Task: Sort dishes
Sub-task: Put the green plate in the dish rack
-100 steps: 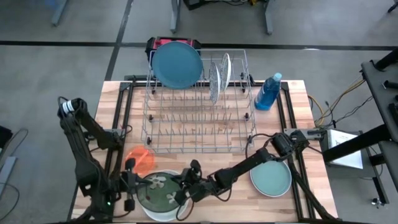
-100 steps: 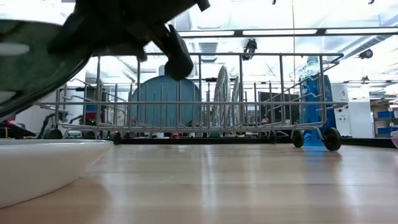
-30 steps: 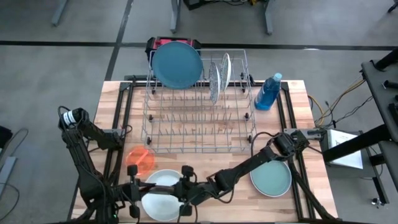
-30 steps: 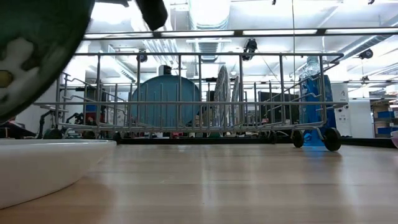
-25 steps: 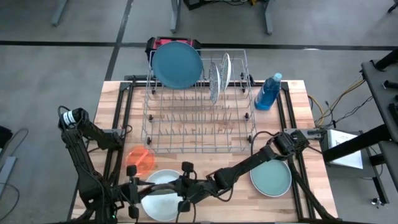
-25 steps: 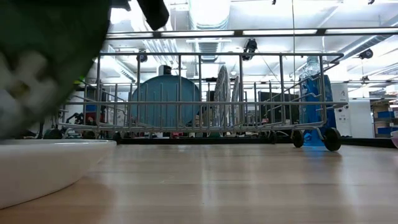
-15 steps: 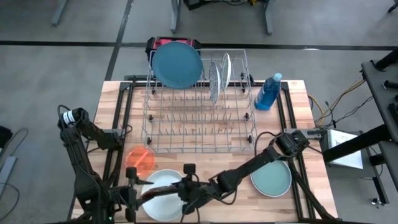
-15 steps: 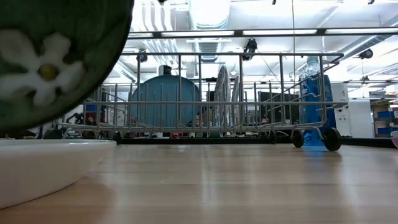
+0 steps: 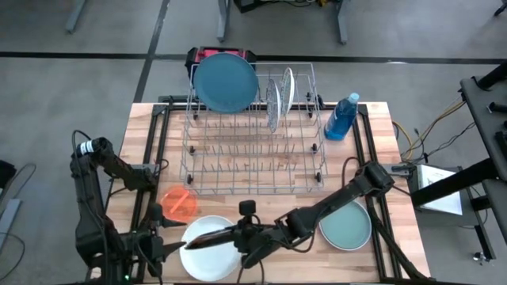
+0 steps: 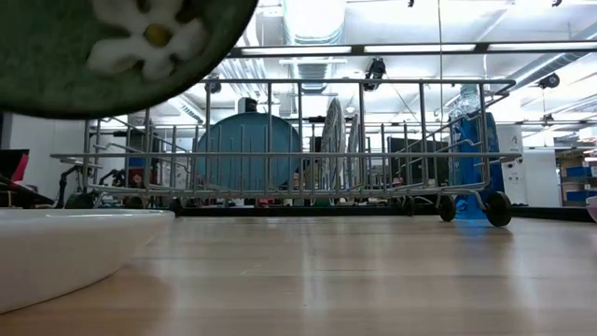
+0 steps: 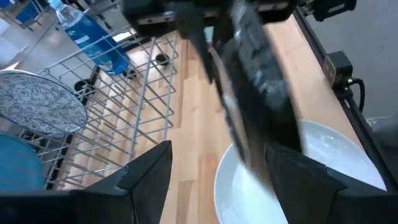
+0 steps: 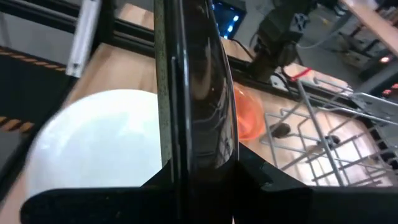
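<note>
A dark green plate with a white flower (image 9: pixel 212 237) hangs on edge above a white dish (image 9: pixel 207 260) at the table's near edge; it also fills the top left of the low view (image 10: pixel 121 42). My right gripper (image 9: pixel 244 233) is shut on it. My left gripper (image 9: pixel 157 242) stands open just left of the plate, touching nothing; in its wrist view the plate (image 11: pixel 255 93) is ahead of the spread fingers. A small orange plate (image 9: pixel 178 202) and a teal plate (image 9: pixel 346 226) lie flat on the table. My right gripper pinches the flowered plate's rim (image 12: pixel 194 140) on its right-hand side, one finger on each face. The fingers come about level from the table's right. The plate stands on edge, lifted clear of the white dish (image 12: pixel 99 143) below it.
A wire rack (image 9: pixel 253 150) fills the table's middle, with a blue plate (image 9: pixel 226 81), a patterned plate (image 9: pixel 273 100) and a white plate (image 9: pixel 287 85) upright in its far rows. A blue bottle (image 9: pixel 341 118) stands to its right.
My left gripper has opened, let go of the flowered plate and risen a little. My right gripper grips the plate's rim and has raised it, so the plate has risen above the white dish.
</note>
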Controlling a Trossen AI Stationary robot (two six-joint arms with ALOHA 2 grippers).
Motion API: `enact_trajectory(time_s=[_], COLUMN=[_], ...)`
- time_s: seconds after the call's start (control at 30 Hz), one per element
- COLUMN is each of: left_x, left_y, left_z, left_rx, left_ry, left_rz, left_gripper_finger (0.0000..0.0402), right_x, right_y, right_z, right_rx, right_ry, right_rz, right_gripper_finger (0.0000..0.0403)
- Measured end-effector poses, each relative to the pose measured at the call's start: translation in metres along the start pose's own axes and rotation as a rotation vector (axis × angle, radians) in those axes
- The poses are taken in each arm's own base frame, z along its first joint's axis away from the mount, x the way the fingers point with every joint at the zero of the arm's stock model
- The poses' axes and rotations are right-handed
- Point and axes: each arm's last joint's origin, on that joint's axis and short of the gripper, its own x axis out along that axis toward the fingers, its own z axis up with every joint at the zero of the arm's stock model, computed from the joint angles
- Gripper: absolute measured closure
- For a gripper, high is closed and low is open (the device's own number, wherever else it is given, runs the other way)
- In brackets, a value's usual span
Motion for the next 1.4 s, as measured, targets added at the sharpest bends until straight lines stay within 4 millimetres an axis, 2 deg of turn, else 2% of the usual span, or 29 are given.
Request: enact_trajectory(time_s=[0.13,0.33,0.47,0.57,0.63,0.77,1.0,1.23,1.4], left_x=[-0.006,-0.01,-0.007,-0.005,-0.003,0.002,0.008,0.012,0.014], left_y=[0.005,0.007,0.006,0.005,0.005,0.003,0.002,0.002,0.003], left_z=[0.003,-0.001,-0.006,-0.01,-0.012,-0.02,-0.029,-0.038,-0.042], left_rx=[0.018,0.013,0.019,0.017,0.006,0.0,0.007,0.05,0.083], left_ry=[0.013,0.028,0.026,0.002,-0.027,-0.048,-0.043,-0.032,-0.058], left_rz=[0.003,0.011,0.027,0.055,0.079,0.111,0.13,0.15,0.181], left_gripper_finger=[0.0157,0.0157,0.0157,0.0157,0.0157,0.0157,0.0157,0.0157,0.0157], right_x=[-0.009,-0.03,-0.043,-0.053,-0.061,-0.068,-0.066,-0.064,-0.071], right_y=[-0.003,-0.004,0.004,0.008,0.008,0.007,0.008,0.008,0.013], right_z=[0.004,0.021,0.034,0.044,0.051,0.057,0.055,0.051,0.047], right_rx=[-0.018,-0.023,-0.093,-0.216,-0.317,-0.409,-0.466,-0.391,-0.376], right_ry=[0.012,-0.098,-0.276,-0.5,-0.679,-0.831,-0.84,-0.705,-0.619], right_rz=[0.088,0.455,0.772,1.083,1.189,1.207,1.183,1.145,1.179], right_gripper_finger=[0.0361,0.0361,0.0361,0.0361,0.0361,0.0361,0.0361,0.0361,0.0361])
